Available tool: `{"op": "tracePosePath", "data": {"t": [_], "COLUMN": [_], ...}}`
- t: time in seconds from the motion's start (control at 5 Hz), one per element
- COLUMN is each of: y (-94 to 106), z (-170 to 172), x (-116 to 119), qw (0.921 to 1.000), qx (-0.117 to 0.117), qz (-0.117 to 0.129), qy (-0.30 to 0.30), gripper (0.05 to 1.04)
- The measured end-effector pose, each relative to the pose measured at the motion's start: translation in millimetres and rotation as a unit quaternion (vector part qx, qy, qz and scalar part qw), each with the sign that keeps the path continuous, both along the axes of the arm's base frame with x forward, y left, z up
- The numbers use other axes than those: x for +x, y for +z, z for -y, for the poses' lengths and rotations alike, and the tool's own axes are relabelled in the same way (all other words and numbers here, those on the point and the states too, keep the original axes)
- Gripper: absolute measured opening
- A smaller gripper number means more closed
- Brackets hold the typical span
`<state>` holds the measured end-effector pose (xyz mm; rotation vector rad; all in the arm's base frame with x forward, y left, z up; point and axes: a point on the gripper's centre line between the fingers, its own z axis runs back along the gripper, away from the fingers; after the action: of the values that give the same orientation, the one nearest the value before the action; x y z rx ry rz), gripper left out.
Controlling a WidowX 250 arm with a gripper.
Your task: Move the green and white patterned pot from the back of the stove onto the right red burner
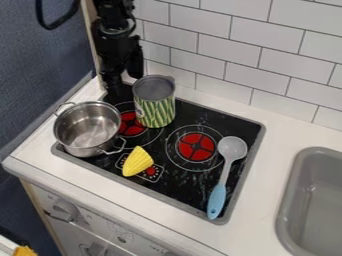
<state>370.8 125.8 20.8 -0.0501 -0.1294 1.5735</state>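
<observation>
**Gripper Beside Upright Can on Stove**

Locate the gripper (123, 82) in the upper left of the frame, hanging directly beside the can (155, 106). You cannot tell whether it is released or clenched, though it is not grasping the can; contact is likewise unconfirmed.

Work status (judgement): the can stands on the stove (180, 189), so no lift is evident. Placement of the gripper near the can is done; the can is not held. You cannot establish the remaining work from this view.

Can position and orientation: find the can left of center in the upper half of the frame, partly over the rear left burner (131, 125). It is upright. Its long axis runs vertically, with the gray end facing up and the green-striped side facing you.

Outward from the can, note the metal pot (85, 150) just to its left, open side up, one handle toward the upper left and the other toward the lower right. Below the can, near the center of the frame, lies the yellow corn (137, 161). To the right, the spoon (224, 175) lies lengthwise, its gray bowl toward the top and its blue handle toward the bottom. The sink (284, 215) is at the lower right.
</observation>
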Motion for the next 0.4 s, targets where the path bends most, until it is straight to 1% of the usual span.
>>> {"op": "tracePosePath", "data": {"t": [0.2, 0.4], "y": [-0.7, -4.9], "z": [9.3, 21.5], "x": [2.1, -0.1], "qw": [0.9999, 0.9991], "qx": [-0.007, -0.013], "qz": [-0.001, -0.009], "qy": [-0.016, -0.039], "gripper": [0.999, 0.999]}}
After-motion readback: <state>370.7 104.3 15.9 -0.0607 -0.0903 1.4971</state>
